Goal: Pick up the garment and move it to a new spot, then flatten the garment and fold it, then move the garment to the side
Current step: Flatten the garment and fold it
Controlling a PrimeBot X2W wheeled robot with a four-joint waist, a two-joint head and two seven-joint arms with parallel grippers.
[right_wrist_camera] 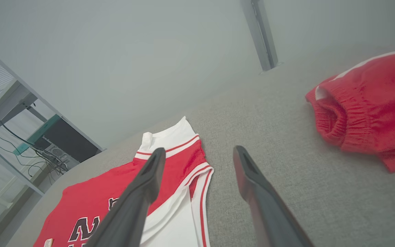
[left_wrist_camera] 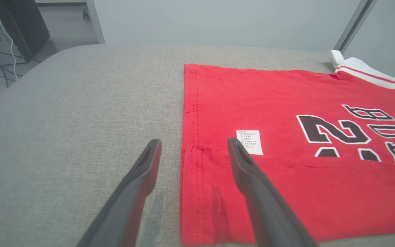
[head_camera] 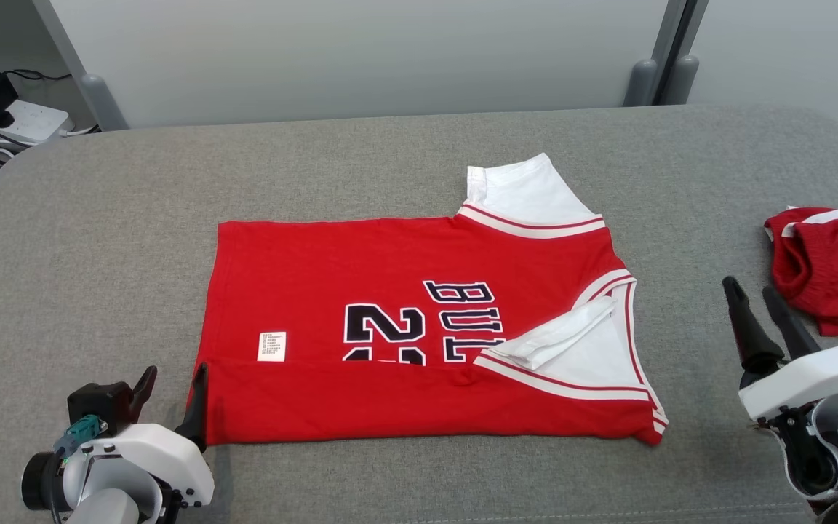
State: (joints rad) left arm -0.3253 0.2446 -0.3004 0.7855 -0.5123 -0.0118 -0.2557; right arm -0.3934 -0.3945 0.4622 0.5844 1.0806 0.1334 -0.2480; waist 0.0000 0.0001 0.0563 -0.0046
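Grey cloth-covered table, rounded corners, pale panels behind it.

Garment: red jersey with white trim, lying flat near the middle of the table, a little to the robot's left of centre. Hem end points to the robot's left, neck and shoulders to its right. The near long edge is folded up over the body, and the fold cuts across the lower part of the dark printed number and letters. One white sleeve sticks out at the far right corner. A small white label sits on the red cloth just above the fold, near the hem.

Second red piece, shorts with a gathered waistband, bunched at the table's right edge, well apart from the jersey.

Left gripper: fingers spread wide, nothing between them. It sits at the jersey's near hem corner and straddles the hem edge, with one finger over bare grey cover and the other over red cloth. Whether that finger touches the cloth I cannot tell.

Right gripper: fingers spread wide, empty. It is over bare table between the jersey's shoulder end and the shorts, clear of both.

Power strip and cables beyond the far left corner.
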